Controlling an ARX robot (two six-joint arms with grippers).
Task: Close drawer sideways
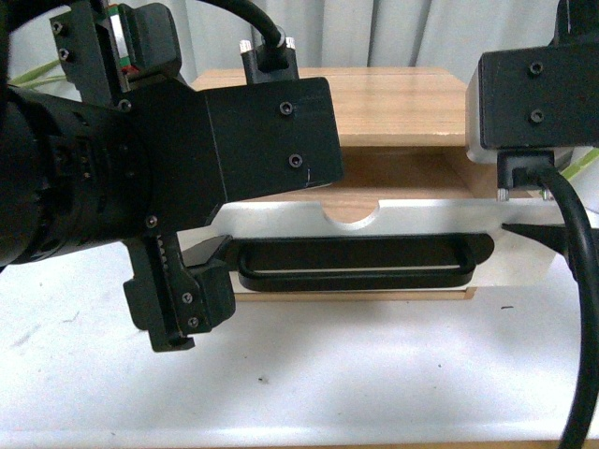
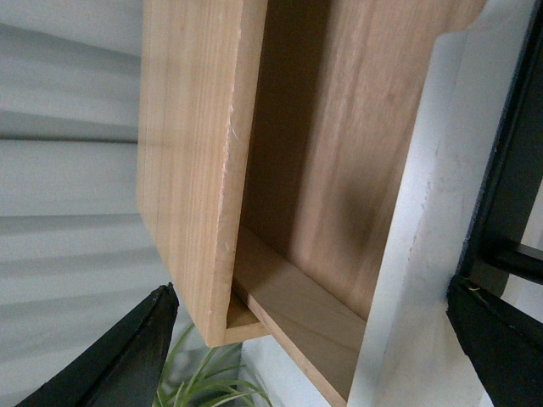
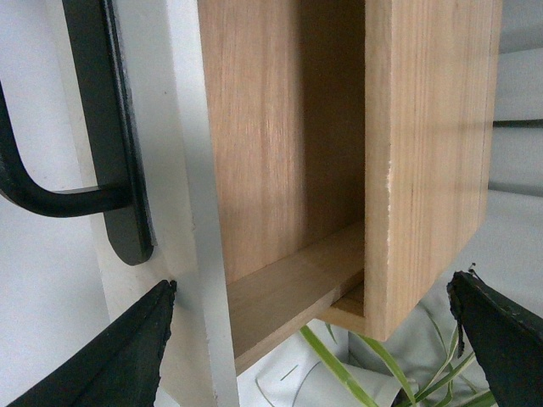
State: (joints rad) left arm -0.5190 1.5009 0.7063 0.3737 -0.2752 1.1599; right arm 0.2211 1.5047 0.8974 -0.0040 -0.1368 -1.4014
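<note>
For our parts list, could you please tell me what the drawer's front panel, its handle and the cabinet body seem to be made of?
Front panel: smooth matte white, probably painted or laminated board. Handle: black bar with slight sheen; metal or plastic, unclear. Cabinet body: light bare wood, grain lines visible.

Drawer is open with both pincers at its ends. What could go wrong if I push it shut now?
1. The left pincer and right pincer, both open, each straddle the drawer front and the case; uneven pushing may skew and jam it.
2. A finger sits by the handle and could snag its bar.
</note>
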